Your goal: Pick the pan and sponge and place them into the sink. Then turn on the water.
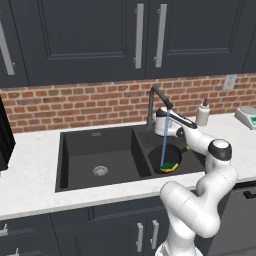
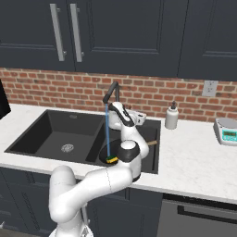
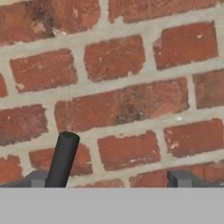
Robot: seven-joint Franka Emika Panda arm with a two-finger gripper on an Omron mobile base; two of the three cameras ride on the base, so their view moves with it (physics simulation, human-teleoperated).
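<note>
Black double-basin sink set into the white counter, back edge along the brick wall. Round black pan lying flat on the floor of the right basin, tan handle pointing toward the basin's right wall. Green-topped yellow sponge resting inside the pan, near its front rim; seen too in the right base view. Thin blue stream of water falling straight from the angled spout of the dark gooseneck faucet onto the sponge. Left basin holding just its round silver drain. Gripper up at the back edge of the sink, just beside the faucet stem, facing the brick wall. Jaws wide apart, clamped on nothing; in the hand view, dark fingertips at the bottom with a dark rod rising close to the left one. White soap dispenser upright on the counter by the wall, right of the sink. Small scale near the counter's far right edge.
</note>
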